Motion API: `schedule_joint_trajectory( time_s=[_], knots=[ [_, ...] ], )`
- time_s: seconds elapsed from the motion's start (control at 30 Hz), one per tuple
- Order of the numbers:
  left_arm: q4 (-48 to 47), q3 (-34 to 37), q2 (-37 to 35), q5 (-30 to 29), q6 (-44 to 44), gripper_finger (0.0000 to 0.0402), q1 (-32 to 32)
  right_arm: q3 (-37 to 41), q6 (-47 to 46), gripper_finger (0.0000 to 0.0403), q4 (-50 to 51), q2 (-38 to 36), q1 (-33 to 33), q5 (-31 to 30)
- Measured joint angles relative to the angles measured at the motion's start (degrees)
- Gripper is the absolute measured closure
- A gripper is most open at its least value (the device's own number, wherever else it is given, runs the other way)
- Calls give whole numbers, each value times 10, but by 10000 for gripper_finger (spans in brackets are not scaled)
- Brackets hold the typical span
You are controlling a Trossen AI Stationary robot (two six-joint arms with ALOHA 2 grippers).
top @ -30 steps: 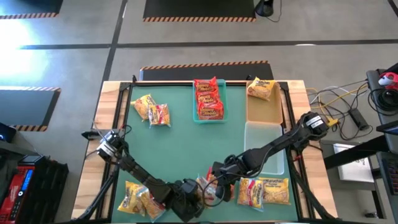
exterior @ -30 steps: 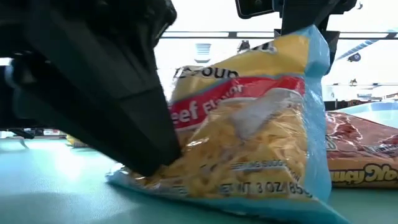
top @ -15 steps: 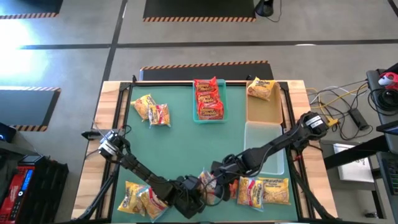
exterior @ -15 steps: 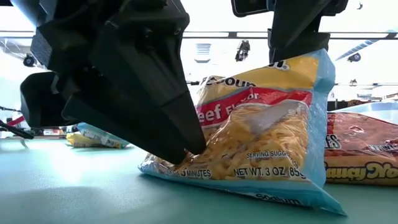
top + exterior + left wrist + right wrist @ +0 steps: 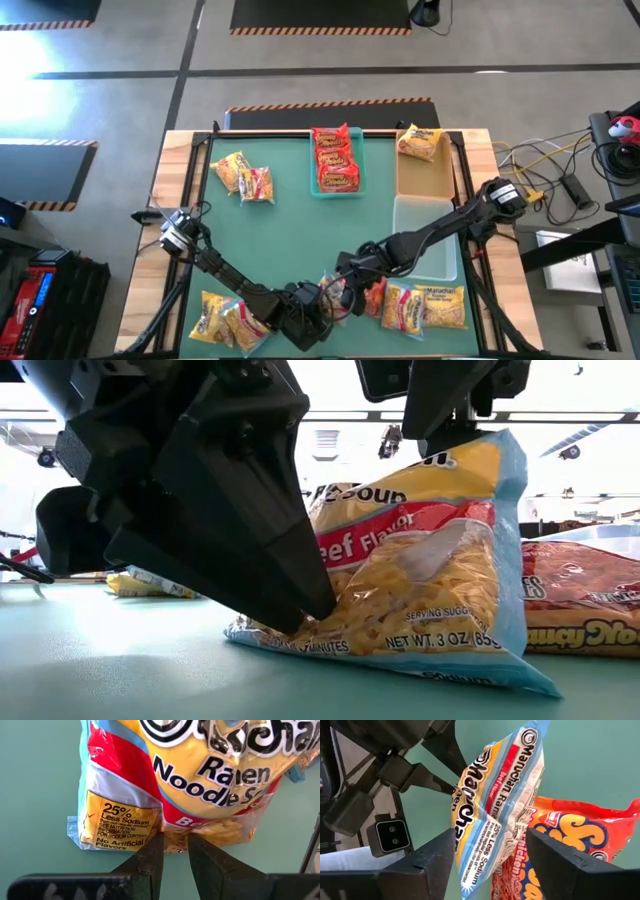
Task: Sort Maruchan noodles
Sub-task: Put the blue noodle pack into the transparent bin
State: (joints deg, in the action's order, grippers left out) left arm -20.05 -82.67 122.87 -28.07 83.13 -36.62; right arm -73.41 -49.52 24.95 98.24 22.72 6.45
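High view first: we see a teal tray point(image 5: 337, 188) at the far middle of the green tabletop point(image 5: 290, 240), filled with a stack of red noodle packets point(image 5: 336, 158). To its right a tan tray point(image 5: 424, 178) holds one yellow packet point(image 5: 420, 142) at its far end, and a clear tray point(image 5: 425, 232) sits just nearer, partly covered by the right arm; we cannot tell what, if anything, lies in it.

Loose packets lie on the tabletop: a pair at far left point(image 5: 246, 176), a pair at the near left corner point(image 5: 222, 318), and a group at near right point(image 5: 420, 306).

At the near edge we find the yellow beef-flavour packet point(image 5: 420, 585) standing tilted on the tabletop, an orange packet point(image 5: 580, 842) lying against it. Our left end effector point(image 5: 174, 851) pinches its lower edge, fingers nearly closed on the plastic. Our right end effector point(image 5: 492, 857) sits at the packet's top with fingers spread wide on either side, not gripping.

Around the tabletop we see grey floor with striped hazard markings point(image 5: 320, 28), and cables point(image 5: 545, 165) to the right.
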Motion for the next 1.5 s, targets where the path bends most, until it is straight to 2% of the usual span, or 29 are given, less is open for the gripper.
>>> schedule_joint_trajectory(
  time_s=[0.27, 0.4, 0.67, 0.9, 1.1, 1.5],
  knots=[
    [0, 0, 1, -13, -1, 326, 7, 4, -5, 138, -1, 2, 0, -10],
    [5, 0, 1, -13, -1, 326, 11, 7, -8, 139, 0, 9, 0, -35],
    [10, 0, 1, -15, -1, 326, 17, 8, -24, 140, -6, 51, 1, -35],
    [10, 0, 1, -15, -1, 326, 16, 7, -19, 143, -17, 56, 1, -22],
    [9, 0, 1, -15, -1, 326, 16, 7, -17, 175, -17, 56, 1, -19],
    [5, -1, 1, -15, 14, 326, 13, 8, 15, 284, -18, 54, 1, -15]
  ],
)
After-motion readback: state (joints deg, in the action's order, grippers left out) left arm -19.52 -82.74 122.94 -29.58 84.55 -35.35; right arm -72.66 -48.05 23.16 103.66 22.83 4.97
